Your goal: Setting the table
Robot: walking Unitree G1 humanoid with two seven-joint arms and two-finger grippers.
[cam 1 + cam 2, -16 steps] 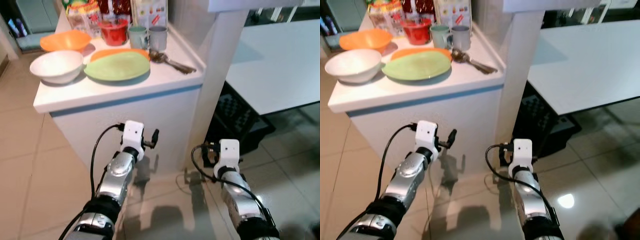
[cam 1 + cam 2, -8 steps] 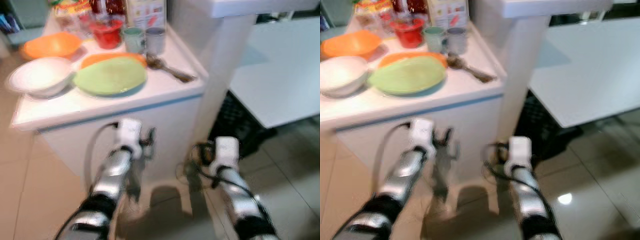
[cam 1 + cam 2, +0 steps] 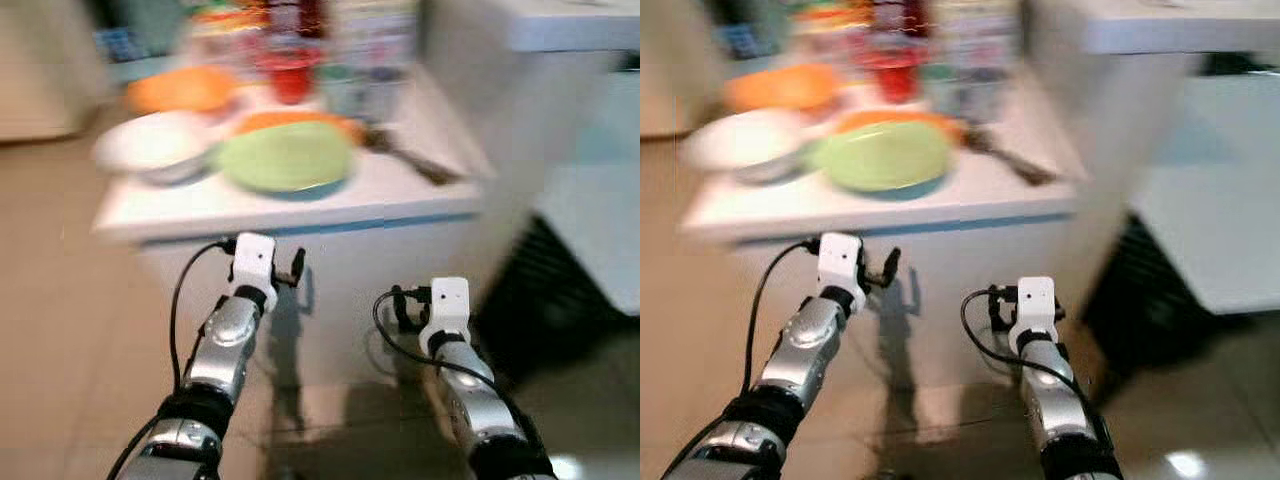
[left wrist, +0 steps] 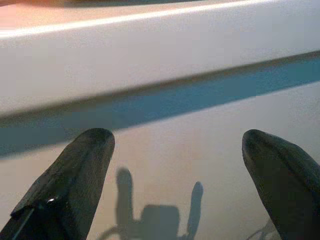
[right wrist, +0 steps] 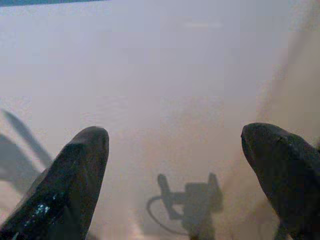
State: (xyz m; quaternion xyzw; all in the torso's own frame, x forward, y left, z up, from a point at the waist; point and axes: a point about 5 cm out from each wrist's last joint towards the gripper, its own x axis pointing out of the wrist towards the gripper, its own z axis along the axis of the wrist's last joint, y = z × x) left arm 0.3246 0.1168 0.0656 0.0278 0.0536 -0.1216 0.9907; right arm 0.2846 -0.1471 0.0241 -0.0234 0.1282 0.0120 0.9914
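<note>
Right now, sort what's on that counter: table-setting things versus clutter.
For the table: green plate, orange plate beneath it, white bowl, orange bowl, spoons, two mugs.
Clutter: red cup, packets behind it.

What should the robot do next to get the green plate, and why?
Probably lift the left gripper above the white counter edge: both grippers hang open and empty, low against the counter's front, while the round green plate sits on top. The right gripper is low too.
</note>
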